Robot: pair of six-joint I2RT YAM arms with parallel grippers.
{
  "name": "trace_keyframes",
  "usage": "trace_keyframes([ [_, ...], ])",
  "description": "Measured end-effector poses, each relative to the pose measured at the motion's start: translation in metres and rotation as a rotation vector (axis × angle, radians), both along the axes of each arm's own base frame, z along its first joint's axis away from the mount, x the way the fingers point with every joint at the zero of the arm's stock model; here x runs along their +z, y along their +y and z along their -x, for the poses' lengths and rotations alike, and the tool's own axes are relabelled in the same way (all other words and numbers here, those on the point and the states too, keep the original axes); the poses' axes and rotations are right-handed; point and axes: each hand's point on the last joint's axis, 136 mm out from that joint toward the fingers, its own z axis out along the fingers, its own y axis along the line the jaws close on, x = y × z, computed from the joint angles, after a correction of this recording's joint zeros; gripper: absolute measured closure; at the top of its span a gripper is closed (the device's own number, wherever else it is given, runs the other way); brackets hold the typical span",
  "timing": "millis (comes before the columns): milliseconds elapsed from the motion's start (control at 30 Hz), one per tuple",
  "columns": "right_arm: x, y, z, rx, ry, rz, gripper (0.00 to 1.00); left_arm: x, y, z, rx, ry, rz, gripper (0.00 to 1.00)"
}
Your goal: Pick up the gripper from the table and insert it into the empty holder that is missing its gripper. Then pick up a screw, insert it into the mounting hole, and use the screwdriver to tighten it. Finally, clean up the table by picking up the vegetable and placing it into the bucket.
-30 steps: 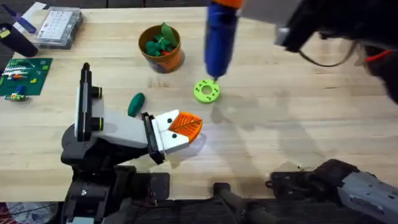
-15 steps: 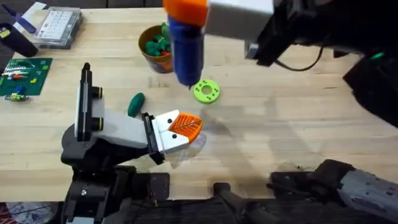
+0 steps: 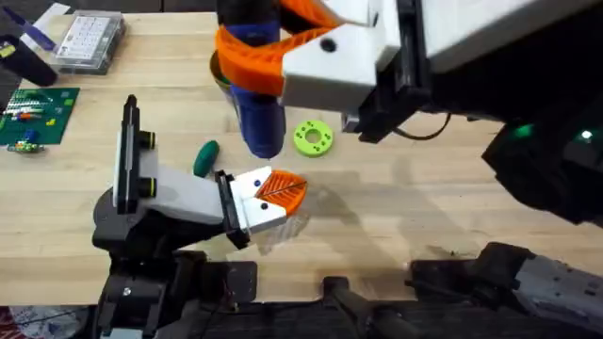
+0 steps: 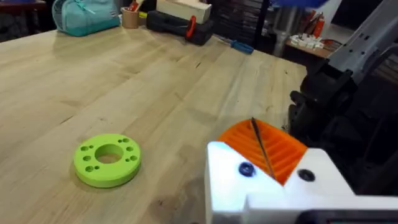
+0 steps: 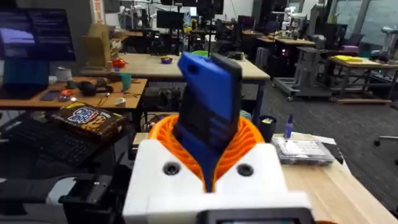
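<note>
The right hand (image 3: 273, 56) is clenched on the blue screwdriver (image 3: 256, 118), raised above the table (image 3: 424, 198). The left hand (image 3: 278, 193) is closed, holding nothing, at 7 o'clock from the green ring (image 3: 313, 137).

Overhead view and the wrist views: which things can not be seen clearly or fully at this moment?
- Bucket: overhead, almost fully hidden behind the right gripper and the screwdriver.
- Screwdriver bit: overhead, its tip blurs against the left gripper, so contact cannot be told; in the left wrist view the thin line on the orange pads is their seam.
- Vegetable: overhead, partly covered by the left arm.
- Screw and holder: cannot be made out.
</note>
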Motion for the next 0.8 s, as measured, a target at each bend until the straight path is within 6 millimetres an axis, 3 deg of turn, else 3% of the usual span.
trace_keyframes([
  [800, -0.015, 0.015, -0.006, 0.011, 0.032, 0.02, 0.973, 0.0, 0.0, 0.0, -0.004, -0.04, -0.014, 0.997],
])
